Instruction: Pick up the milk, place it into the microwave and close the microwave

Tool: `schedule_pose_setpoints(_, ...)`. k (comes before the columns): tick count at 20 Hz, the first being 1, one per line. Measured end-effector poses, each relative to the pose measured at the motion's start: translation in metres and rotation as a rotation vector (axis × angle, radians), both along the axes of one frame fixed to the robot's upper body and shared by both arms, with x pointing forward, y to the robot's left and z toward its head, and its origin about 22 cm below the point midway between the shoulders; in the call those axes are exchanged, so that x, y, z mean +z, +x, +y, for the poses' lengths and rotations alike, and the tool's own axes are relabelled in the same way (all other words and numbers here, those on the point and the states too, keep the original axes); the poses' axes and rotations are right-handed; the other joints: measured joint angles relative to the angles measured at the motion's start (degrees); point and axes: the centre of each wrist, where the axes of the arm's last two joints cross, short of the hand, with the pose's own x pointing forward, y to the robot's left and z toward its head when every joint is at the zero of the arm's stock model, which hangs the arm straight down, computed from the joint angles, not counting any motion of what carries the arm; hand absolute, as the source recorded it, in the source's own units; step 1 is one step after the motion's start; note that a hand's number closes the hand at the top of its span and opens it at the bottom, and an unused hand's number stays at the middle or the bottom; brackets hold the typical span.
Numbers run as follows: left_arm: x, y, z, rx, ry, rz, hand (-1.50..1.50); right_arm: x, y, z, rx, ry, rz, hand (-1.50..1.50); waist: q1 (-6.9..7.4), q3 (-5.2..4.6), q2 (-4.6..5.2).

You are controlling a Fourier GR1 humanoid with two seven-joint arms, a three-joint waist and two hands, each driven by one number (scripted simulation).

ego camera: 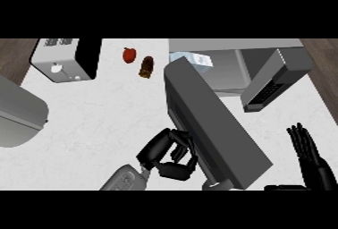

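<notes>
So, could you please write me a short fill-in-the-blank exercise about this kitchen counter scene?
1. The white milk carton stands inside the grey ____.
2. The microwave's dark door is ____.
3. The left hand touches the door's ____ face.
4. The right hand rests open, fingers pointing ____.

Missing words: microwave; open; outer; up
</notes>
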Motion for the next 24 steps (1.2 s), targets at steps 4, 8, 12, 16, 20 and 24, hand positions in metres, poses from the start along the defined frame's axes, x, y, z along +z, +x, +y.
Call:
schedule_pose_setpoints(4,-0.015,-0.001,-0.012,0.043,-0.027,-0.037,1.5,0.02,-0.001,0.002,0.049,0.037,-0.034,-1.5,-1.13,-0.06,0.21)
schedule_pose_setpoints(8,-0.023,0.0,-0.021,0.073,-0.037,-0.041,1.5,0.041,-0.002,0.003,0.096,0.054,-0.062,-1.5,-2.36,-0.11,0.44)
schedule_pose_setpoints(12,-0.026,0.002,-0.03,0.083,-0.031,-0.017,1.5,0.061,-0.001,0.008,0.143,0.064,-0.088,-1.5,-3.61,-0.14,0.69)
schedule_pose_setpoints(16,-0.024,0.005,-0.036,0.094,-0.052,-0.007,1.5,0.075,-0.003,0.013,0.199,0.078,-0.099,-1.5,-4.96,-0.19,1.01)
schedule_pose_setpoints(20,-0.014,0.007,-0.045,0.116,-0.107,-0.011,1.5,0.092,0.001,0.016,0.257,0.085,-0.113,-1.5,-6.15,-0.24,1.29)
schedule_pose_setpoints(24,-0.003,0.014,-0.052,0.18,-0.154,-0.026,1.5,0.108,0.005,0.014,0.302,0.059,-0.124,-1.5,-7.49,-0.27,1.6)
